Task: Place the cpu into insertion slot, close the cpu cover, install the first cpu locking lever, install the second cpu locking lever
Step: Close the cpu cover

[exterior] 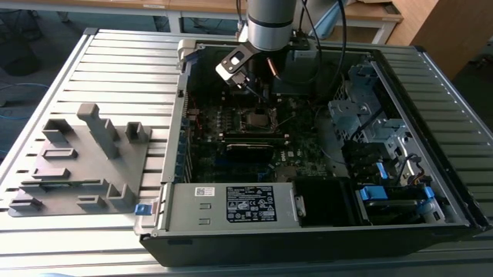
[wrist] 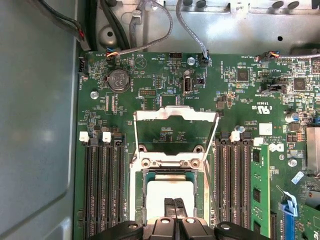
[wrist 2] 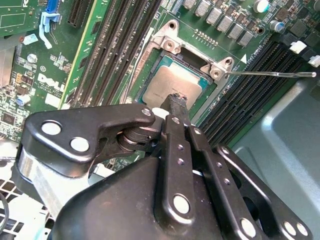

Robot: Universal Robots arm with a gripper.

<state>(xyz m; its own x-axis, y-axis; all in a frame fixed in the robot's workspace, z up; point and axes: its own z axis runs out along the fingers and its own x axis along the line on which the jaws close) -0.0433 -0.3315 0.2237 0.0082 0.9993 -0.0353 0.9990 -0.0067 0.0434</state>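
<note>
In the exterior view my gripper [exterior: 250, 89] hangs inside the open computer case, just above the insertion slot [exterior: 258, 119]. The cpu [wrist: 157, 195], a flat grey square, lies in the insertion slot [wrist: 172, 173]. My gripper [wrist: 175, 204] is shut, its black fingertips pressed together over the chip's middle with nothing between them. In the second wrist view the gripper [wrist 2: 176, 99] tip sits on or just over the cpu [wrist 2: 167, 85]. The cpu cover [wrist: 175, 114], a thin silver frame, stands flipped open beyond the socket. A thin locking lever [wrist 2: 270, 74] sticks out sideways, unlatched.
Black memory slots [wrist: 102, 185] flank the socket on both sides. Cables [wrist: 150, 30] run along the case wall. A grey fixture block [exterior: 85, 156] sits on the slatted table at the exterior view's left. A labelled power supply [exterior: 231, 205] and a drive cage [exterior: 362, 115] fill the case.
</note>
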